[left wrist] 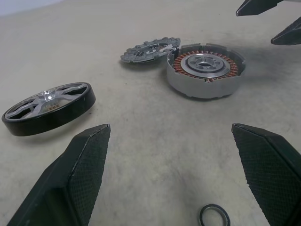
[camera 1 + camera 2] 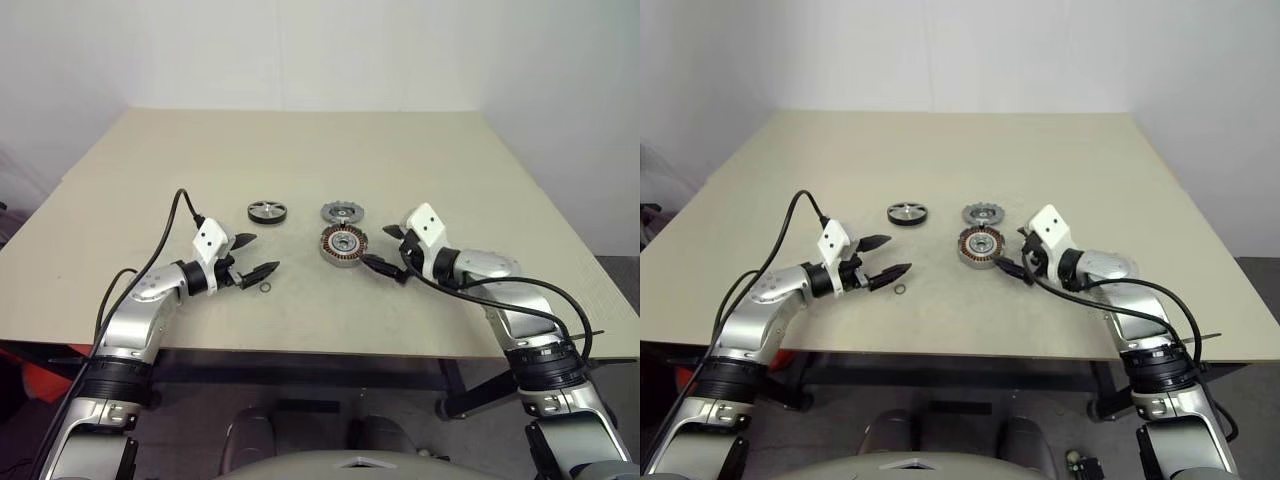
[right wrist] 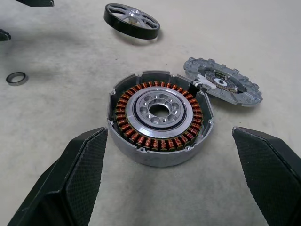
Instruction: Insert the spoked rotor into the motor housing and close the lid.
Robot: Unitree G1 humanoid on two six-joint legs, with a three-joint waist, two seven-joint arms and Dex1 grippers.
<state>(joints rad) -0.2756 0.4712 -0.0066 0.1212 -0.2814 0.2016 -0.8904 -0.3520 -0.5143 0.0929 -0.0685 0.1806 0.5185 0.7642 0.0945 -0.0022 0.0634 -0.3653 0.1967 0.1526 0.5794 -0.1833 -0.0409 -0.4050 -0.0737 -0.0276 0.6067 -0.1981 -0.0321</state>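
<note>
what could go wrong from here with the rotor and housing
The lid leans on the motor housing rim by a small white link, so nudging the housing may drag it. A small ring lies loose by the open left tool; reaching for the spoked rotor could knock it away.

In the left wrist view, we saw the small ring [image 1: 214, 216] partly cut off by the frame's lower edge. The right gripper's fingertips [image 1: 288, 33] entered at the upper corner, their bases beyond the edge. The housing [image 1: 205, 69] hid the near rim of the lid [image 1: 148, 49] where the two met. From the head views, the lid's cut-outs [image 2: 342, 211] were too small to tell.
</note>
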